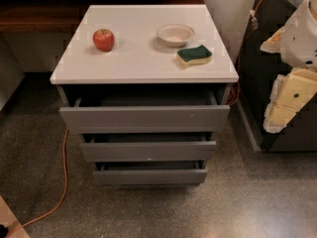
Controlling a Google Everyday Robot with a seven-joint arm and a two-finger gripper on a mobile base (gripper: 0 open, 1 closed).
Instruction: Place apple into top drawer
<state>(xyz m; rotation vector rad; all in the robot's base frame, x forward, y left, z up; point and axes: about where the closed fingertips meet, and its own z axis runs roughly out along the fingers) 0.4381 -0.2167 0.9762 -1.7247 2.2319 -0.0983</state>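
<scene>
A small red apple (103,39) with a short stem sits on the left part of the cabinet's white top (143,66). The top drawer (143,118) is pulled partly out under that top, and its inside lies in shadow. My gripper (285,108) hangs at the far right edge of the camera view, beside the cabinet and well above the level of its top. It is well away from the apple and holds nothing that I can see.
A beige bowl (175,34) and a green-and-yellow sponge (194,55) lie on the right part of the top. Two narrower drawers (147,151) below stand slightly out. An orange cable (62,182) trails over the floor at left. A dark unit (262,58) stands behind my arm.
</scene>
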